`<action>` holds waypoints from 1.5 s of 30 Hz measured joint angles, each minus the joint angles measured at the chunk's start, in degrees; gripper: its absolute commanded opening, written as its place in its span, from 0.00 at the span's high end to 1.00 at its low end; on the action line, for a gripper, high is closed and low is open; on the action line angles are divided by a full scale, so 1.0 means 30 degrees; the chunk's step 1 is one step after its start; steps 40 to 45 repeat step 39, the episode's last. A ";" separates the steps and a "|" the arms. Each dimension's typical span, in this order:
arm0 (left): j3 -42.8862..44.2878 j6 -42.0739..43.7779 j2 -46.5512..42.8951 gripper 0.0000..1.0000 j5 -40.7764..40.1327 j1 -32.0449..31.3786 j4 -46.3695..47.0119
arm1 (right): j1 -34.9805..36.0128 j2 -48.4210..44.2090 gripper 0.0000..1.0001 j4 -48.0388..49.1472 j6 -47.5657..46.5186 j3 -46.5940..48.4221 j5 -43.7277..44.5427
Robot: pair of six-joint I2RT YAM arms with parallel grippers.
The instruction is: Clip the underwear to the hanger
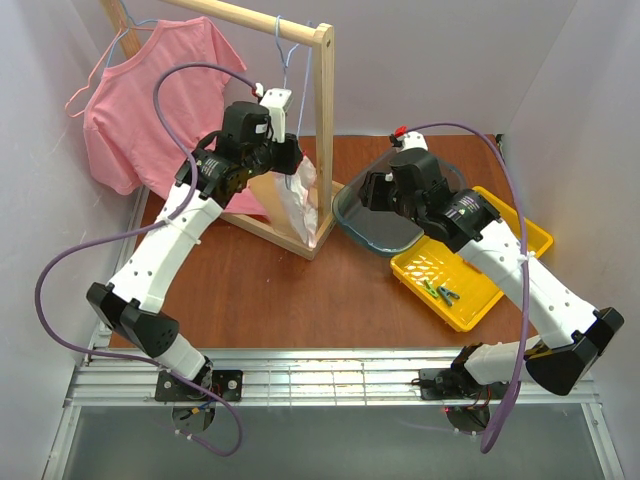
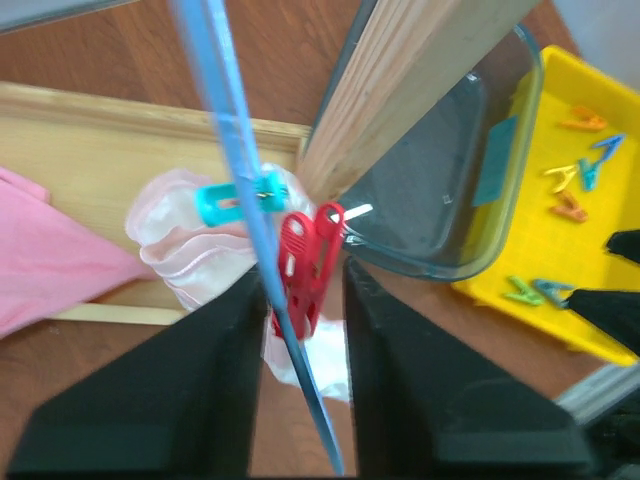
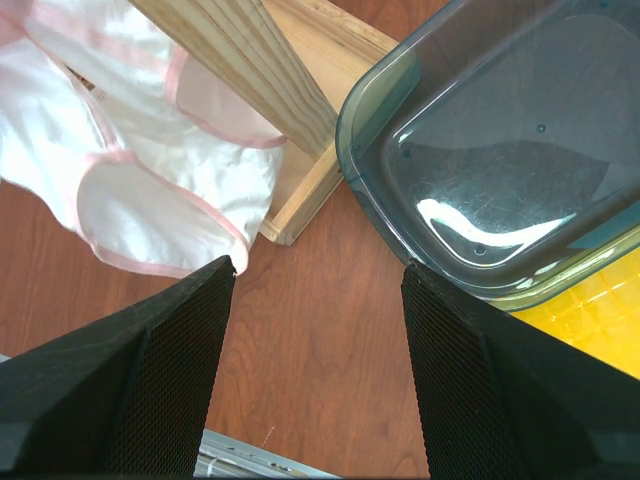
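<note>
White underwear [image 2: 175, 250], limp and light I judge, best pinched at its trim; my left hand [image 2: 303, 272] narrow round red peg [image 2: 310, 245], grip uncertain.

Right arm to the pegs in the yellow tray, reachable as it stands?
Probably yes. The right claw is open and empty, and the pegs lie uncovered in the yellow tray beside its forearm. It would need to fold back toward its base; nothing else looks in the way.

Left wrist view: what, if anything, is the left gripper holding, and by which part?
The red plastic clothes peg has its handle end between the left gripper fingers; whether they grip it cannot be told.
</note>
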 measured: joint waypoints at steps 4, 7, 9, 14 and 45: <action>0.0000 -0.0248 -0.0233 0.29 -0.0503 0.0000 0.0051 | -0.0015 0.0058 0.39 0.0000 0.0000 0.0007 0.0007; -0.0058 -0.0393 -0.0823 0.08 -0.0852 0.0036 0.0350 | -0.0015 0.0058 0.39 0.0007 0.0000 0.0007 0.0015; -0.0124 -0.0546 -0.1443 0.02 -0.1173 0.0036 0.0685 | -0.0015 0.0058 0.39 0.0007 0.0000 0.0007 0.0015; -0.0474 -0.1158 -0.3716 0.02 -0.3096 0.0051 0.1574 | -0.0015 0.0058 0.39 0.0000 0.0000 0.0007 0.0015; -0.3497 -0.3832 -1.1016 0.02 -1.1519 0.0087 -0.2849 | -0.0379 -0.1268 0.37 -0.0036 -0.0168 -0.0437 0.0911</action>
